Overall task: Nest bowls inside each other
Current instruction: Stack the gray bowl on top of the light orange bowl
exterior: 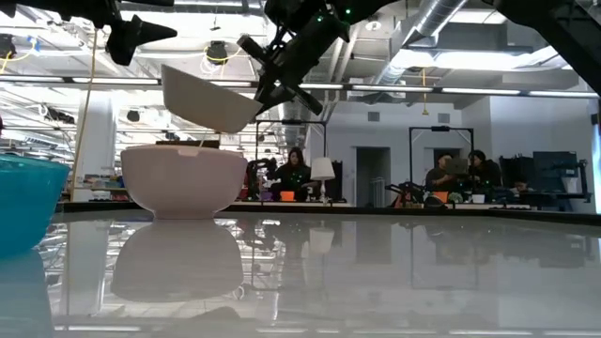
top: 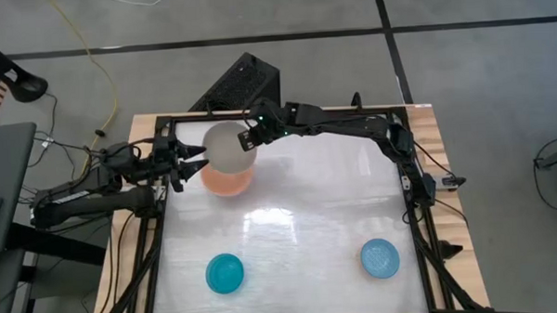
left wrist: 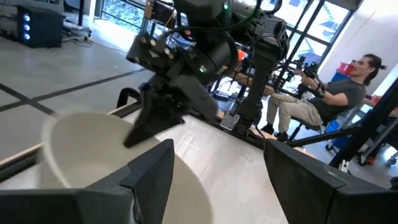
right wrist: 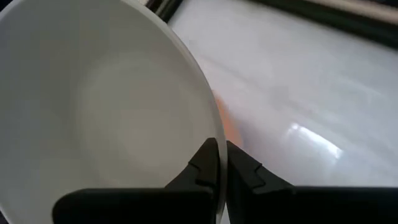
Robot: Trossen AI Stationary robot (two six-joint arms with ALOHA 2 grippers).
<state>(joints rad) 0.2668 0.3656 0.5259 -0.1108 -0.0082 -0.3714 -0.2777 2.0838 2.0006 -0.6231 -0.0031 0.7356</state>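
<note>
At upper left of the high view, my right gripper (top: 250, 139), pinched on the cream-white bowl (top: 228, 145), hangs above the salmon pink bowl (top: 229, 183), my left gripper (top: 193, 158) gapes empty, and the teal-blue bowl (top: 225, 273) and light blue bowl (top: 380, 258) remain unnested.

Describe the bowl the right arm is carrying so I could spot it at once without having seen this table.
Start at the white table and go to its far left corner, where the two dark arms meet. There the right gripper pinches the rim of a cream-white bowl, held tilted in the air just above a salmon pink bowl. It is the only bowl off the table; the teal-blue bowl and light blue bowl sit at the near edge.
</note>
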